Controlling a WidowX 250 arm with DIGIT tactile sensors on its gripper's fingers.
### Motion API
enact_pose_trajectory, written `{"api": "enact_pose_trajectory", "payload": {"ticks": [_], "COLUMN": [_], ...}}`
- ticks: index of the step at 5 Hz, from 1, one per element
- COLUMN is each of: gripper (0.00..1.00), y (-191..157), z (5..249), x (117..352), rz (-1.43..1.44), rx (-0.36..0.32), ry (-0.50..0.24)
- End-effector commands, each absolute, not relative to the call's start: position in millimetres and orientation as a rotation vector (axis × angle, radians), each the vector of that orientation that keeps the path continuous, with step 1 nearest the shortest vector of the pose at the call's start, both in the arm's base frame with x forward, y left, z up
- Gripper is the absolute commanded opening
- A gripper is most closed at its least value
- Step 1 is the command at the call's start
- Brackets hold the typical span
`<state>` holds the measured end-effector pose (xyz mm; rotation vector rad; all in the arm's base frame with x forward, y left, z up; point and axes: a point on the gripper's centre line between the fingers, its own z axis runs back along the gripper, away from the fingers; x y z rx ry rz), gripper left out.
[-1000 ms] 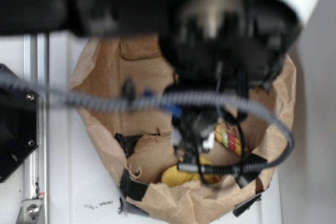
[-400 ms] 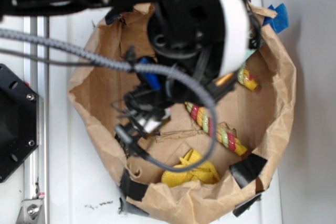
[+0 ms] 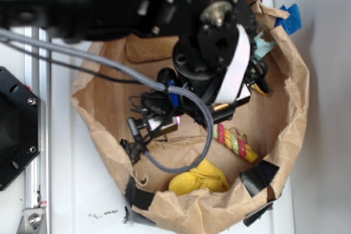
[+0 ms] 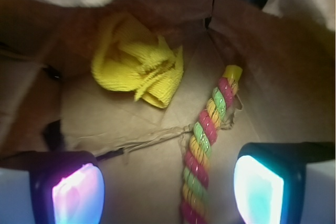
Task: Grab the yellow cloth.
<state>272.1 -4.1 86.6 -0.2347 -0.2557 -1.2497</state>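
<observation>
The yellow cloth (image 4: 137,65) lies crumpled on the floor of a brown paper bag (image 4: 262,45), at the upper left of the wrist view. In the exterior view the yellow cloth (image 3: 198,178) sits by the bag's near wall (image 3: 208,212). My gripper (image 4: 168,187) is open, well short of the cloth and not touching it. Its left pad (image 4: 77,195) glows pink and its right pad (image 4: 258,190) glows teal. Bag floor and part of a twisted rope show between them. The black arm (image 3: 214,53) hangs over the bag's middle.
A red-yellow-green twisted rope (image 4: 206,135) runs along the bag floor right of the cloth, and the rope (image 3: 236,143) also shows outside. A bit of teal cloth (image 3: 263,43) peeks past the arm. Black tape (image 3: 258,176) patches the rim. A black plate (image 3: 13,130) stands left.
My gripper was higher up over the bag a second ago. It has since come down toward the bag's floor. The cloth now shows whole and still lies on the bag floor.
</observation>
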Motion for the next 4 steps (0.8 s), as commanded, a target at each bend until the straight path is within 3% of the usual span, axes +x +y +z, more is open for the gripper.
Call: {"api": "enact_pose_trajectory", "payload": {"ticks": [1,2,4], "gripper": [1.0,1.0,1.0], "y": [-43,-71,-103], "z": [79,72,63], "x": [272,271,256], "rz": [-1.368,-1.437,-1.45], "rx": [-0.176,-0.173,-0.241], "ry": [-0.41,-0.46,-0.514]}}
